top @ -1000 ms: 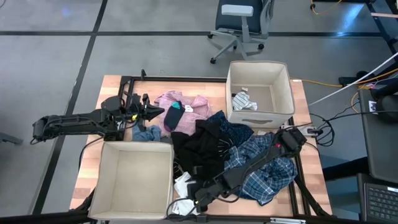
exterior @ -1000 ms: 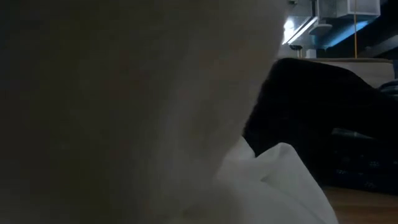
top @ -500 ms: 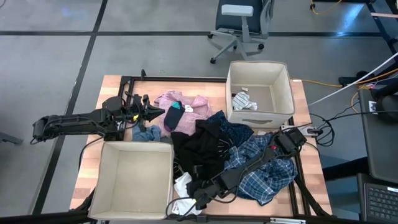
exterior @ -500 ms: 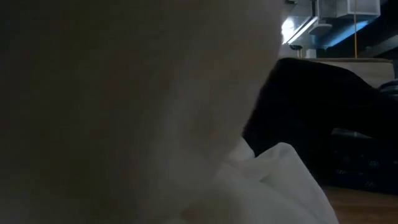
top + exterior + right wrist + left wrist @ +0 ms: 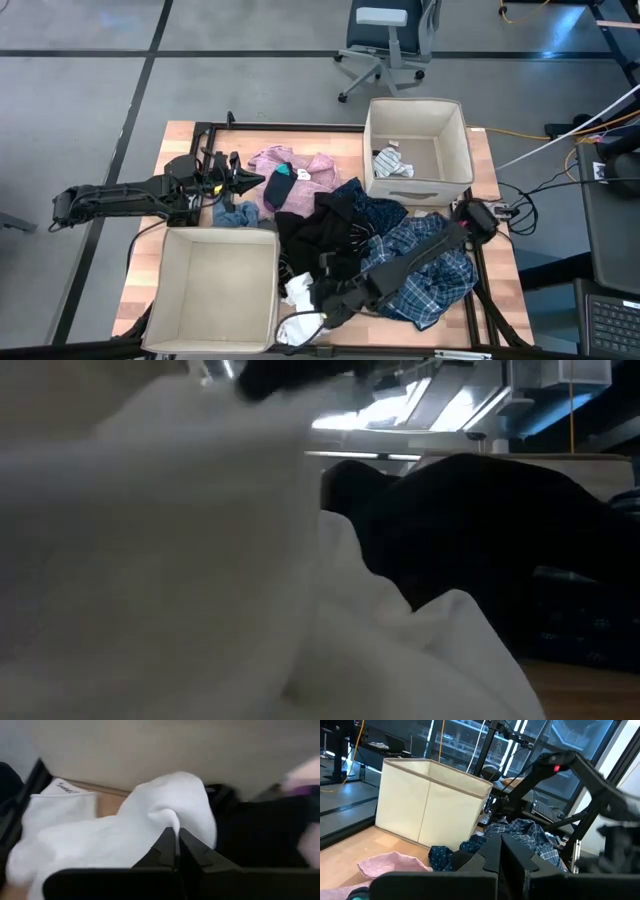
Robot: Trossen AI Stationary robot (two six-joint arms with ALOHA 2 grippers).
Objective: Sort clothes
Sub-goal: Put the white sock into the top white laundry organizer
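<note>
White cloth (image 5: 297, 291) lay at the near edge of the clothes pile (image 5: 345, 240), just beside the near-left bin (image 5: 216, 292), one fold pinched in the right pincer (image 5: 322, 297). A sec. earlier that pincer stood wide open, lower by the pile's near edge; it had since clamped tight on the cloth, and the right wrist view showed white fabric bunched above the closed fingers (image 5: 167, 851). In the low view the cloth (image 5: 200, 560) had drawn back to fill less of the frame, with black pieces (image 5: 480, 530) behind it, a sign the lift had started.

Pink patterned top (image 5: 290, 178) sat on the far side of the near-left bin, teal sock (image 5: 281, 184) on it and a small denim item (image 5: 236, 214) between top and bin. Plaid shirt (image 5: 425, 270) spread well to the bin's right, under the right arm. Far-right bin (image 5: 417, 150), diagonally across from it, held one striped piece (image 5: 392, 163).

Left pincer (image 5: 250, 180) hung clenched and empty beside the pink top, waiting.

Judgement: grasp done, so next comes the carry. The near-left bin looked the likely drop, being right alongside, though which bin takes whites can't be told. Most of the pile on the worktop (image 5: 180, 140) remained unsorted.
</note>
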